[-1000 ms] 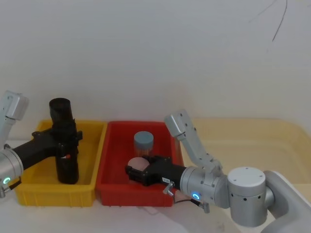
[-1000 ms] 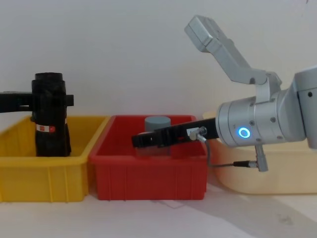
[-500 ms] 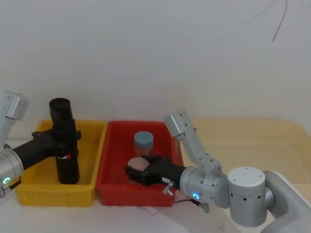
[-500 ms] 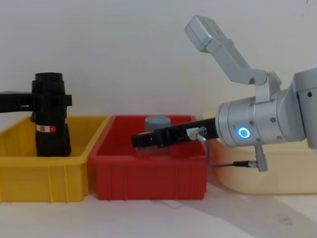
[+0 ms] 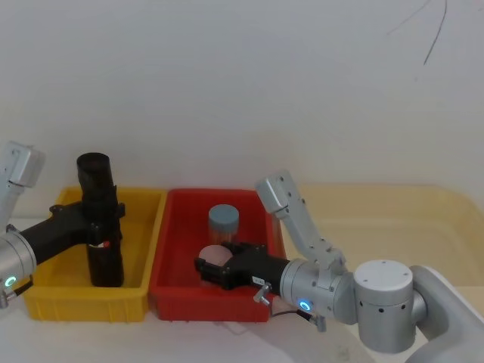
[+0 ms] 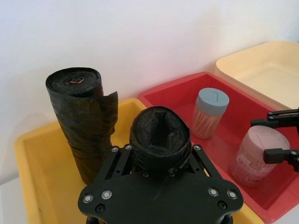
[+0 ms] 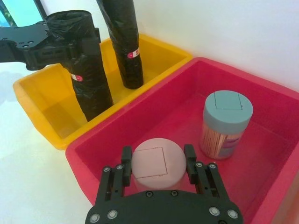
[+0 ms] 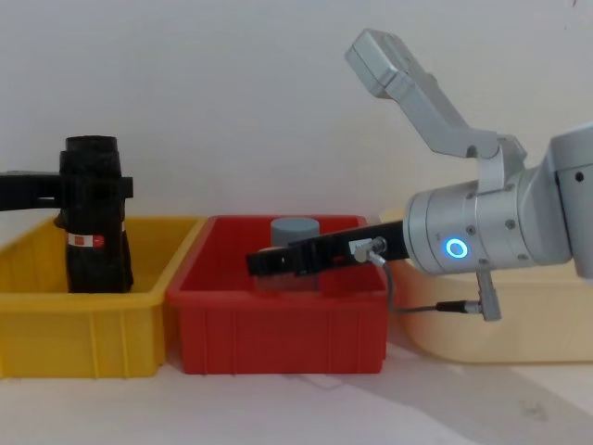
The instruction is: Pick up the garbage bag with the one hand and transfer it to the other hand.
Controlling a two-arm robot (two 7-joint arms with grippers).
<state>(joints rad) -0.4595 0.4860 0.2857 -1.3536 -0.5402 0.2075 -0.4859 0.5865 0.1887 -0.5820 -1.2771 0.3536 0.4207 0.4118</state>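
The garbage bag (image 5: pixel 98 189), a tall black roll with a small red-and-white label, stands upright in the yellow bin (image 5: pixel 83 302). My left gripper (image 5: pixel 102 215) is shut on its middle; the left wrist view shows the roll's top (image 6: pixel 159 133) between the fingers. A second black roll (image 6: pixel 81 116) stands just behind it in the same bin. My right gripper (image 5: pixel 223 266) is in the red bin (image 5: pixel 204 302), shut on the pink-lidded jar (image 7: pixel 156 168).
A blue-lidded jar of toothpicks (image 5: pixel 224 223) stands at the back of the red bin. A cream tub (image 5: pixel 393 219) sits to the right of it. A white wall rises close behind the bins.
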